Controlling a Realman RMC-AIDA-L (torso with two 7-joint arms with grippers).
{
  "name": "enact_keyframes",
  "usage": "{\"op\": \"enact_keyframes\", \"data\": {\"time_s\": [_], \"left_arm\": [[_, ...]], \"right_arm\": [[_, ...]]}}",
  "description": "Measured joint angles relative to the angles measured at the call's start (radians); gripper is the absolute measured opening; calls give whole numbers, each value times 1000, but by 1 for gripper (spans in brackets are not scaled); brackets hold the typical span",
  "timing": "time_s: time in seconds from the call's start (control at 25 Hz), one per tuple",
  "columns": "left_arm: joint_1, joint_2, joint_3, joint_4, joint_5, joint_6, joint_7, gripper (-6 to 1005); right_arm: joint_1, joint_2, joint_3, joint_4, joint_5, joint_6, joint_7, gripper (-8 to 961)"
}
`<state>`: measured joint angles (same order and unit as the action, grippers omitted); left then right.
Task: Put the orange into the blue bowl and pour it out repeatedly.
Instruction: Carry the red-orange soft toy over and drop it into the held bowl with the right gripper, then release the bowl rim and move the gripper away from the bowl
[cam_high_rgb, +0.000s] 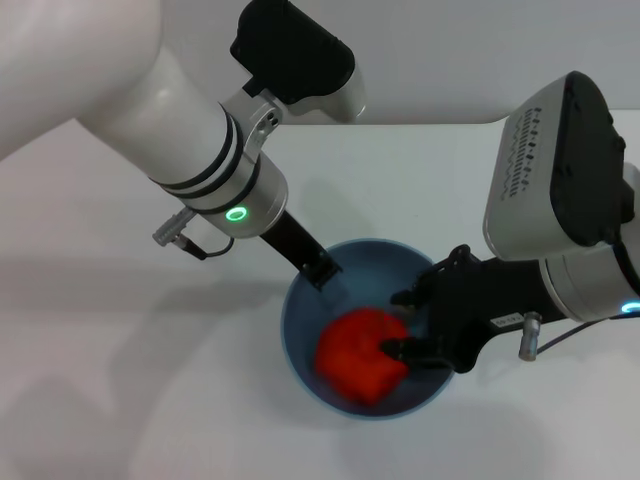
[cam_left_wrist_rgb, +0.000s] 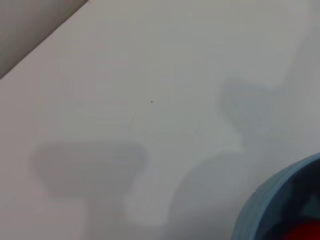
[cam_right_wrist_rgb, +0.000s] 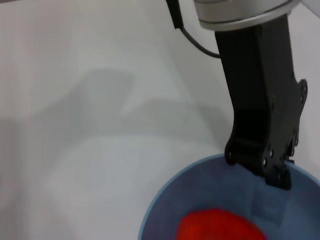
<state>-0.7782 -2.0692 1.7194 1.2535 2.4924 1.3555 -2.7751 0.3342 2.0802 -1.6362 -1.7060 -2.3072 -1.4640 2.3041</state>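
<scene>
The orange (cam_high_rgb: 360, 355) lies in the blue bowl (cam_high_rgb: 300, 345), which sits on the table (cam_high_rgb: 120, 380) near the front, right of centre. The left gripper (cam_high_rgb: 322, 271) meets the bowl's far-left rim. The right gripper (cam_high_rgb: 400, 322) reaches in over the right rim, its fingers spread beside the orange.

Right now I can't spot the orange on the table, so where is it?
In the head view the orange lies inside the blue bowl, front centre of the table, between the left tool on the far rim and the right tool beside it.
</scene>
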Motion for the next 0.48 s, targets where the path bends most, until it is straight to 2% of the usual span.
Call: {"op": "enact_keyframes", "data": {"time_s": [0.2,0.28,0.48], "left_arm": [[-4,0,-1,-1,0,-2,4,-1],[-4,0,1,-5,0,-4,6,-1],[-4,-4,17,-37,-2,-7,8,-1]], "right_arm": [[-4,1,12,-25,-20,-1,25,472],[-5,0,44,-26,-22,3,55,510],[-19,-2,162,-7,-22,15,118,510]]}}
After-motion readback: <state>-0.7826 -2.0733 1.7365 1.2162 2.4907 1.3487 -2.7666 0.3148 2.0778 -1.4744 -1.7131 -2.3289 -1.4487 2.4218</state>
